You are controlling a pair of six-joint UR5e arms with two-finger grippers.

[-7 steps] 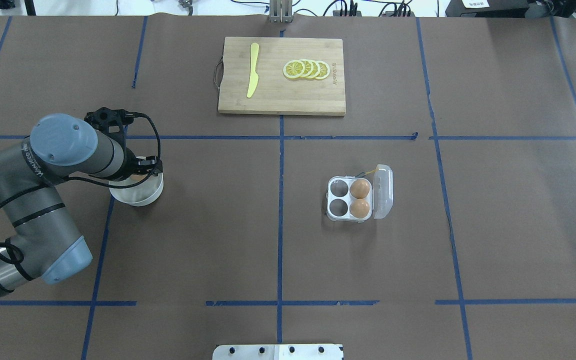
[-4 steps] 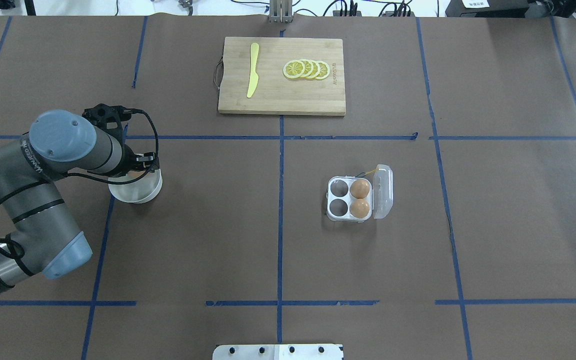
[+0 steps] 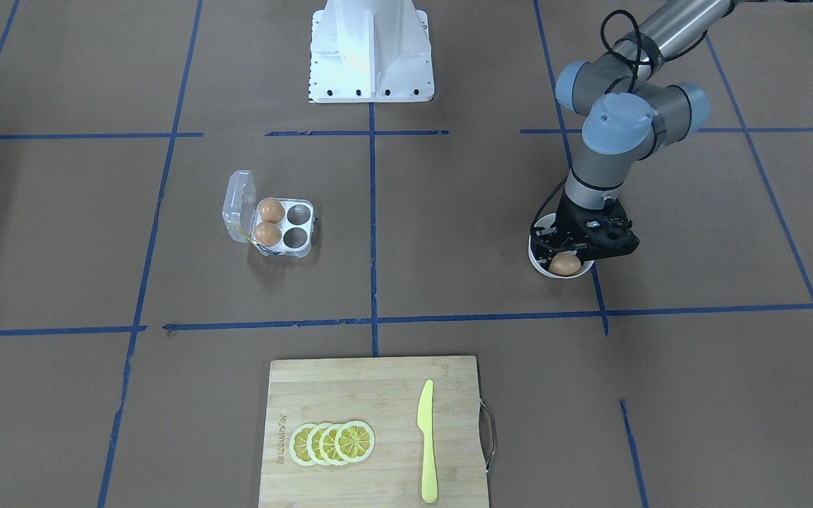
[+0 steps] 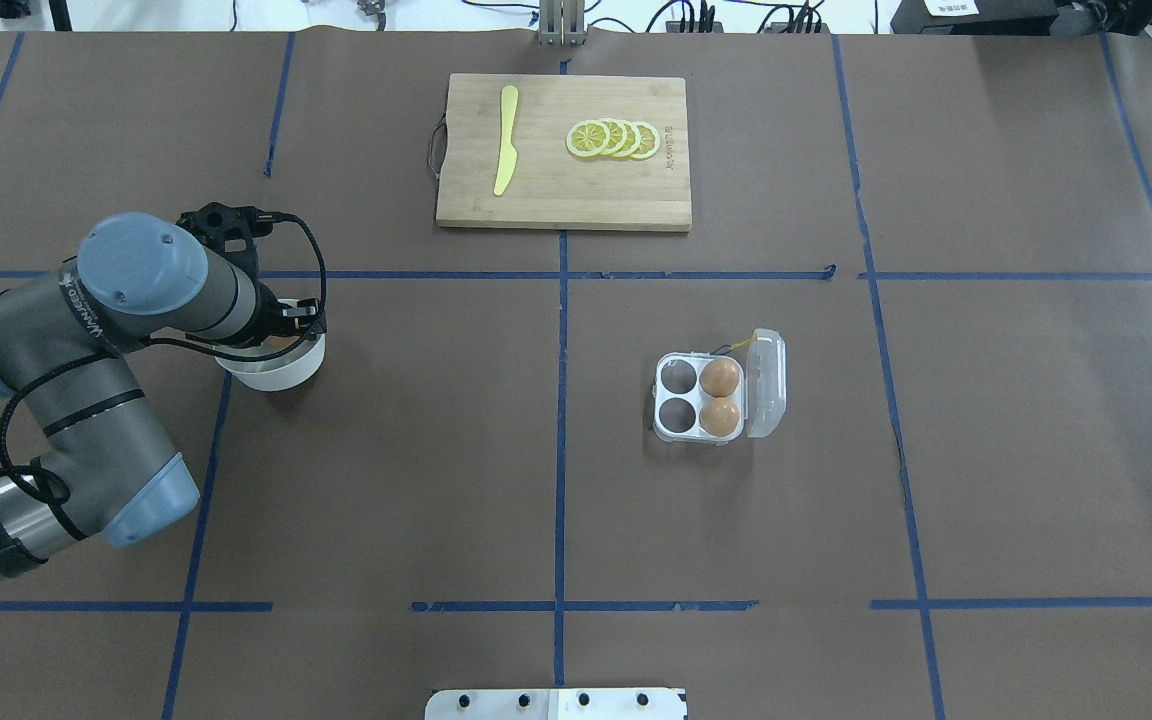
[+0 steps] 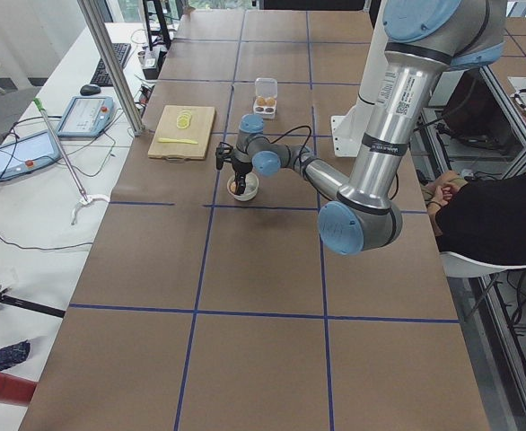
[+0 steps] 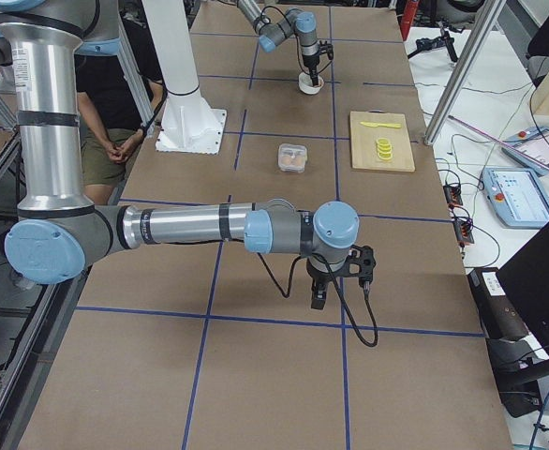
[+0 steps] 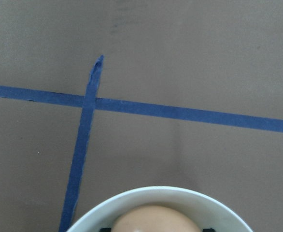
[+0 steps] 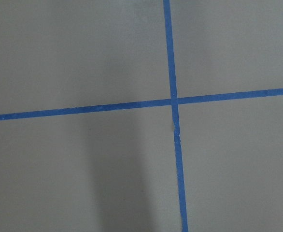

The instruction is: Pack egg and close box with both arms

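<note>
Pick-up step I reckon: the left gripper (image 3: 567,255) is in the white bowl (image 3: 538,262), fingers either side of the egg (image 3: 565,265), can't tell if they're clamped; next it needs a gentle lift to the box (image 3: 286,226).

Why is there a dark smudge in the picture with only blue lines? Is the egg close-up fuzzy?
Right wrist view: a soft shadow on the brown paper. Left wrist view: the egg is slightly soft and cut off by the bottom edge.
</note>
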